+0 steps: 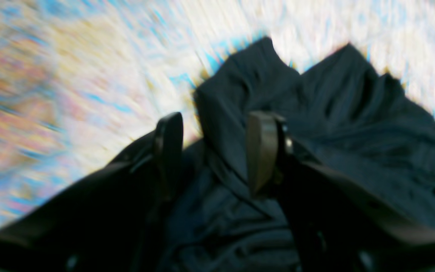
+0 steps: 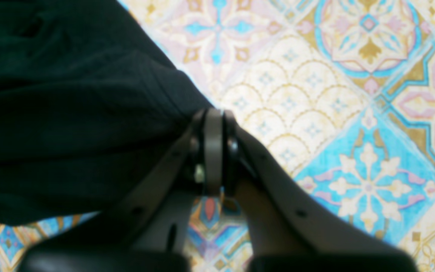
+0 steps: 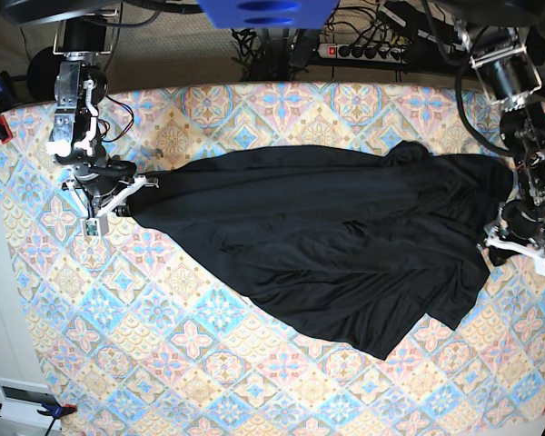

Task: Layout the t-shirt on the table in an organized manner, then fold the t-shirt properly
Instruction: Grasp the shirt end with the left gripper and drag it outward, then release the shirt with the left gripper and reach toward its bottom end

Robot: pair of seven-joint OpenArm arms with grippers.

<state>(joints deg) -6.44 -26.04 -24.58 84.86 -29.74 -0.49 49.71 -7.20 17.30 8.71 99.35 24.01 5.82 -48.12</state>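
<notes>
T-shirt (image 3: 318,245) lies stretched across the table (image 3: 209,372) between both pincers: right pincer (image 2: 213,113) pinches one edge, while left pincer (image 1: 213,124), jaws apart, is in the air above bunched cloth, seemingly to pull it flat.

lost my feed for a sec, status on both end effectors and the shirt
Right end effector shut on t-shirt edge. Left end effector open, shirt fabric below its fingers. Shirt stretched across table, still wrinkled, unfolded. Nothing in the way.
</notes>
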